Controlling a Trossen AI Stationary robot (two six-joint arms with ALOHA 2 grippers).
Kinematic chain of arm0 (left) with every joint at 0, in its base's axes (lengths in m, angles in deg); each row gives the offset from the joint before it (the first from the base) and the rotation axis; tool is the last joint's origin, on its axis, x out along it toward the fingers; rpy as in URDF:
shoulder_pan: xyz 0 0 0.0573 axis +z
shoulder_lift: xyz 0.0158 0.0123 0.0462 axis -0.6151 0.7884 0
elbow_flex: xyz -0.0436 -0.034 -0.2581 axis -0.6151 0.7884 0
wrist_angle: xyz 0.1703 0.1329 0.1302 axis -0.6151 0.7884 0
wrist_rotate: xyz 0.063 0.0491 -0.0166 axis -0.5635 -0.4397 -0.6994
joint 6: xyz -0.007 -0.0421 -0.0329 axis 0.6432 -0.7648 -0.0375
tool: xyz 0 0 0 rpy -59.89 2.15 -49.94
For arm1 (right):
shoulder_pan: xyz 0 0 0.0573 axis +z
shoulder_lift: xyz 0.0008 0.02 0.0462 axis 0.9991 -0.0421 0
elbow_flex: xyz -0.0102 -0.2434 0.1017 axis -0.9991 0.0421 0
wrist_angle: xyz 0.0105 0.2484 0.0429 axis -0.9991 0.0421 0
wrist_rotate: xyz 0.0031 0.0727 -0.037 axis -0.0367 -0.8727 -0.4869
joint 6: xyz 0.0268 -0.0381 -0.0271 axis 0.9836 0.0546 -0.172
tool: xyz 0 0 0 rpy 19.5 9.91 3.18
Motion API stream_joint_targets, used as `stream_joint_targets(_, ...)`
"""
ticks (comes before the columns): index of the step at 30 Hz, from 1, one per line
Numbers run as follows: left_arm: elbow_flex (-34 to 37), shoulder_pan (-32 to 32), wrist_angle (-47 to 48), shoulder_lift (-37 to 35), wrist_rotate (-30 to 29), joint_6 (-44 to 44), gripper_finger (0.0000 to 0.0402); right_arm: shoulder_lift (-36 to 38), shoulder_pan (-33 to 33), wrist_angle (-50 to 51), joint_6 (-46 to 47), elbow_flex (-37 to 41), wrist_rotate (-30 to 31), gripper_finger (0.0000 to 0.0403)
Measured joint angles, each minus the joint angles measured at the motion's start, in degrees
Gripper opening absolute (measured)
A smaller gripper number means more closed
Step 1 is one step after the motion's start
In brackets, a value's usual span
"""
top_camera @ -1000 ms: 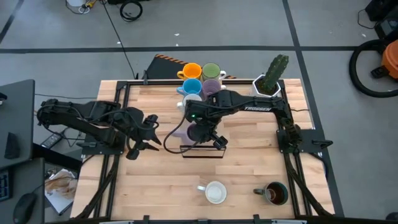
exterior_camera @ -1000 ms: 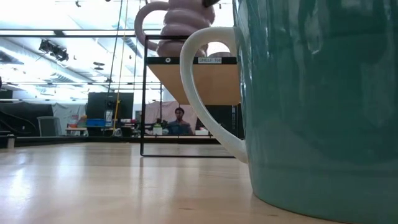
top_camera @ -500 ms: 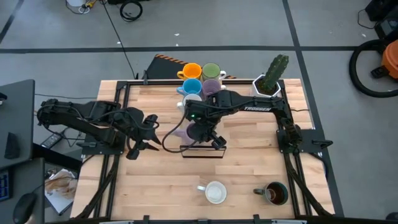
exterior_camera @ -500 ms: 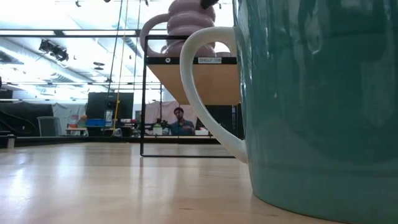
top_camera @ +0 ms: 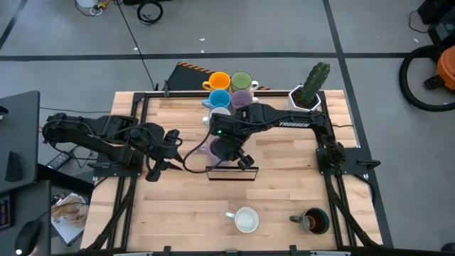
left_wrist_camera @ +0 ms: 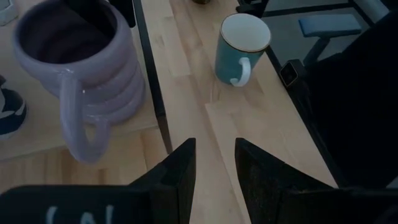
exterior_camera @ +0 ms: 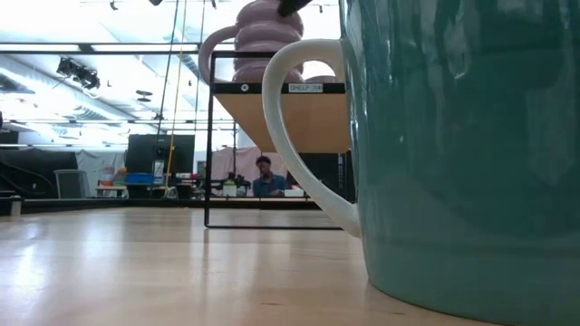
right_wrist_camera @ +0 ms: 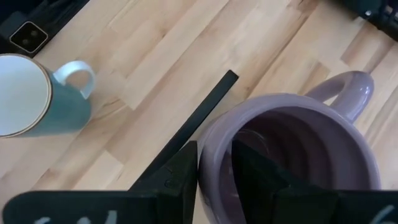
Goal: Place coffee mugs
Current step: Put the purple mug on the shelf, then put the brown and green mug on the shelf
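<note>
A pale purple ribbed mug (right_wrist_camera: 292,149) stands upright over the small black-framed wooden shelf (top_camera: 231,169) at the table's middle. My right gripper (right_wrist_camera: 214,155) is part open astride its rim. The mug (exterior_camera: 263,36) shows above the shelf's front bar in the low view, handle to the left; its base is hidden. My left gripper (left_wrist_camera: 214,155) waits open to the shelf's left (top_camera: 170,146), touching nothing. A teal mug with a white inside (top_camera: 245,220) and a dark mug (top_camera: 315,222) stand by the near edge. Orange (top_camera: 219,80), green (top_camera: 240,80), blue (top_camera: 219,98), purple (top_camera: 244,98) and white (top_camera: 219,112) mugs cluster at the far edge. My right gripper has let go of the purple mug, its fingers still astride the rim (right_wrist_camera: 205,146), on the side opposite the handle (right_wrist_camera: 348,87). One finger is inside the mug and one outside, coming from above and pointing down. The mug is upright; whether its base rests on the shelf board I cannot tell.
A white planter with a cactus (top_camera: 309,89) stands at the far right corner. The teal mug (exterior_camera: 453,154) fills the right of the low view, right by that camera. Bare wood lies to the left and right of the shelf. A person sits in the room beyond the table.
My right gripper has shifted the purple mug slightly toward the far edge over the shelf. In the low view the mug rose and moved right a little, then came back down and left, staying upright.
</note>
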Motion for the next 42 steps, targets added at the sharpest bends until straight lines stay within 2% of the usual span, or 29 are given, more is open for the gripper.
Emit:
stream_joint_targets(8, 0.00, -0.09, 0.00, 0.00, 0.01, -0.01, 0.0117, 0.00, 0.02, -0.75, -0.31, 0.04, -0.02, 0.0106)
stream_joint_targets(12, 0.00, -0.09, 0.00, 0.00, 0.00, -0.01, 0.0117, 0.00, 0.12, -0.72, -0.33, 0.04, 0.66, 0.0119)
stream_joint_targets(21, 0.00, -0.09, 0.02, 0.02, 0.00, 0.05, 0.0117, 2.09, 1.81, 0.37, 1.58, 0.09, 6.55, 0.0173)
stream_joint_targets(27, 0.00, -0.09, 0.46, 0.02, -0.51, -0.18, 0.0117, 5.34, 5.15, 2.37, 5.01, 0.09, 12.22, 0.0189)
stream_joint_targets(33, 0.00, -0.09, 1.05, 0.02, -0.61, -1.74, 0.0117, 8.41, 11.02, 7.11, 16.75, 0.09, 18.24, 0.0188)
stream_joint_targets(37, 0.00, -0.10, 1.08, 0.02, -0.61, -1.47, 0.0117, 8.59, 15.50, 14.30, 31.44, 0.07, 18.19, 0.0187)
stream_joint_targets(42, 0.00, -0.10, 1.11, 0.02, -0.63, -0.59, 0.0117, 8.66, 23.67, 14.11, 46.46, 2.66, 15.30, 0.0187)
